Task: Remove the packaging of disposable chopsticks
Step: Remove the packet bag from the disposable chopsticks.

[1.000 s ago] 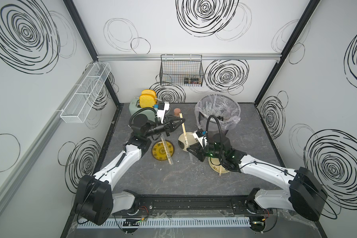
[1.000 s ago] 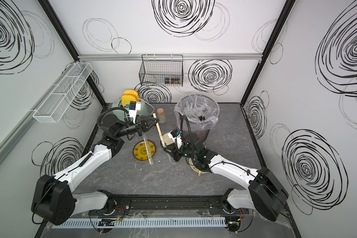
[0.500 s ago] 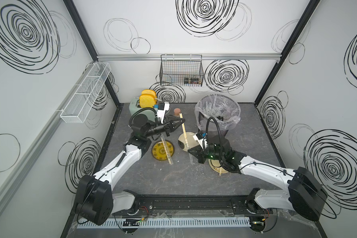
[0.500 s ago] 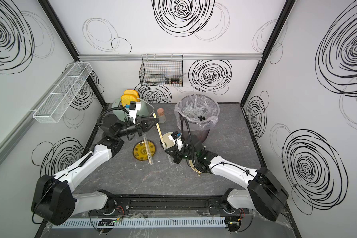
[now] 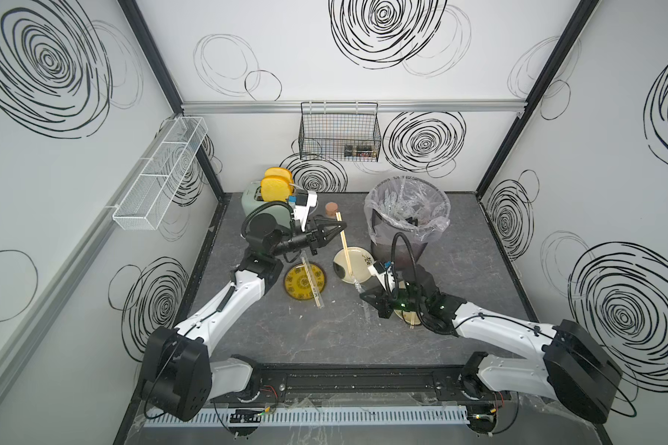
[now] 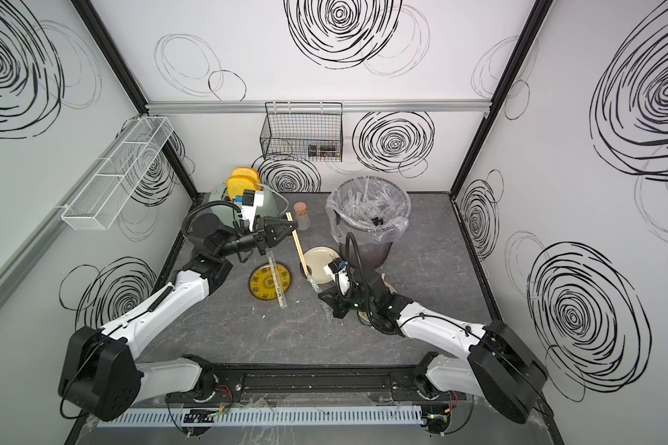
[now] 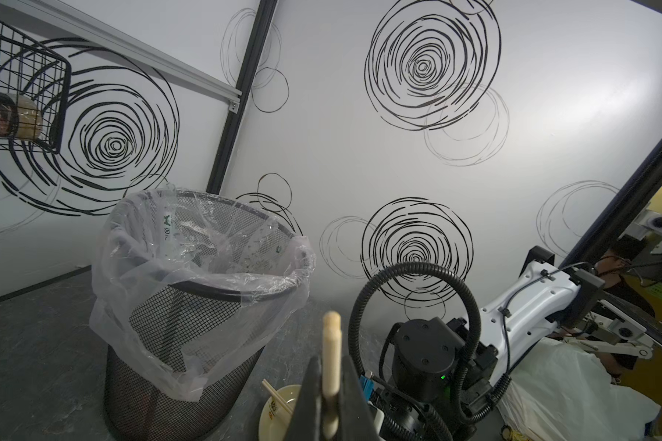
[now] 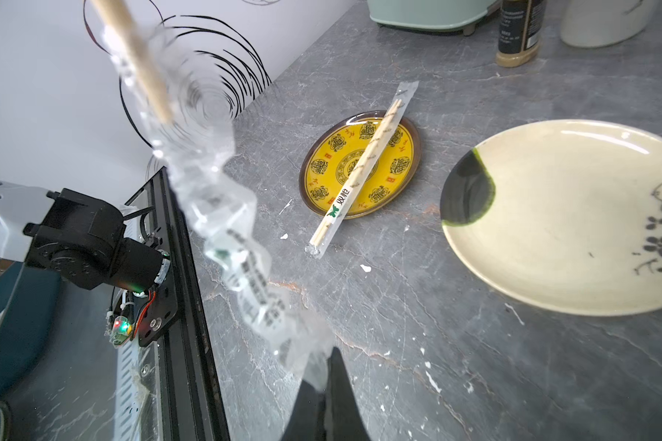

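Note:
My left gripper [image 5: 338, 228] [image 7: 330, 378] is shut on the upper end of a tilted pair of disposable chopsticks [image 5: 344, 246] [image 7: 331, 351], held over the cream plate [image 5: 361, 256]. Their clear packaging [image 8: 230, 236] hangs crumpled off the lower tips. My right gripper [image 5: 363, 296] [image 8: 323, 366] is shut on the sleeve's bottom end, low over the table. The stick tip [image 8: 142, 61] is still inside the sleeve's top. A second pair, still in its sleeve [image 5: 311, 283] [image 8: 364, 164], lies across the yellow plate [image 5: 296, 293]. Bare sticks [image 5: 412, 320] lie on a plate under my right arm.
A mesh bin with a clear liner [image 5: 407, 219] [image 7: 192, 286] stands behind the right arm, with crumpled sleeves inside. A green toaster with yellow slices [image 5: 274, 188] and a corked bottle [image 5: 330, 210] stand at the back left. A wire basket [image 5: 340, 131] hangs on the back wall.
My right gripper has closed on the sleeve's lower end and shifted slightly toward the table's front. The left arm has held still with the chopsticks.

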